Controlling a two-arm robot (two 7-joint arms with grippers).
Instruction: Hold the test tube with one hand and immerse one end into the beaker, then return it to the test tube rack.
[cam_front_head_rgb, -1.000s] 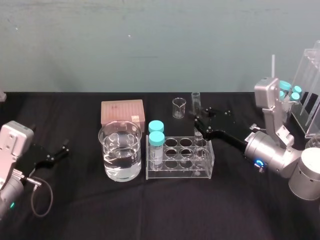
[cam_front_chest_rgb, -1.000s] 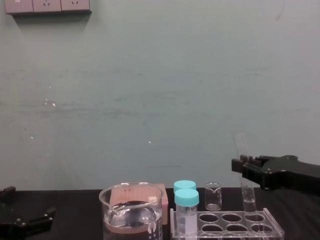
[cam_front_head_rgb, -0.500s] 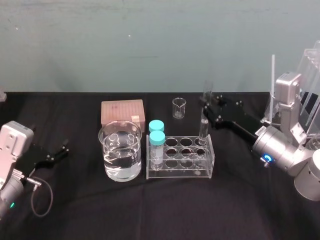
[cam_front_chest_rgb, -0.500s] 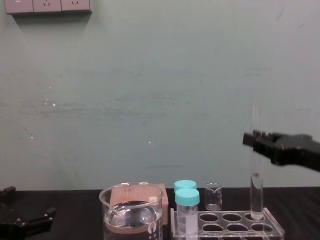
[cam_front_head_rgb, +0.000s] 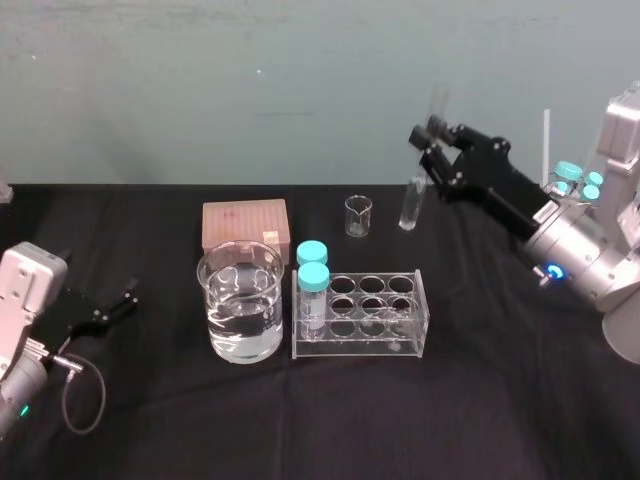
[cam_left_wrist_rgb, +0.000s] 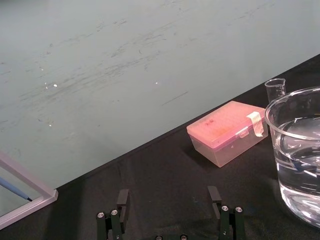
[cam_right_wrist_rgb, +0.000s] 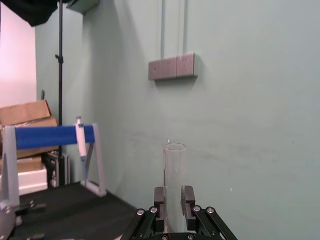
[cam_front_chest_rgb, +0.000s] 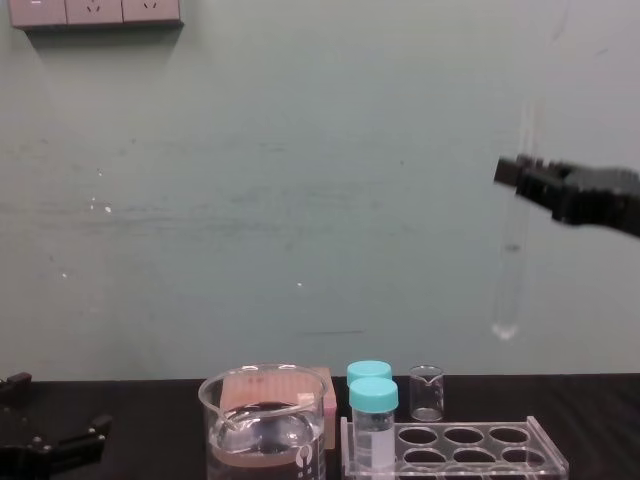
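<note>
right gripper (cam_front_chest_rgb: 520, 172): jaws pinching the tube (cam_front_chest_rgb: 512, 262) near its open top, so it hangs upright, rounded end free for dipping | tube: in the air, well above the rack's (cam_front_head_rgb: 357, 343) right end; half-full beaker (cam_front_head_rgb: 240, 300) waits left of the rack | left gripper (cam_left_wrist_rgb: 170, 210): parked low at the table's (cam_front_head_rgb: 300, 420) left, jaws spread

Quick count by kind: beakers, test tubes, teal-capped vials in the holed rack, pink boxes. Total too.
beakers: 2, the large beaker and the small beaker
test tube: 1, held in the right tool, lifted clear of the test tube rack
teal-capped vials in that rack: 2
pink box: 1
total: 6
</note>
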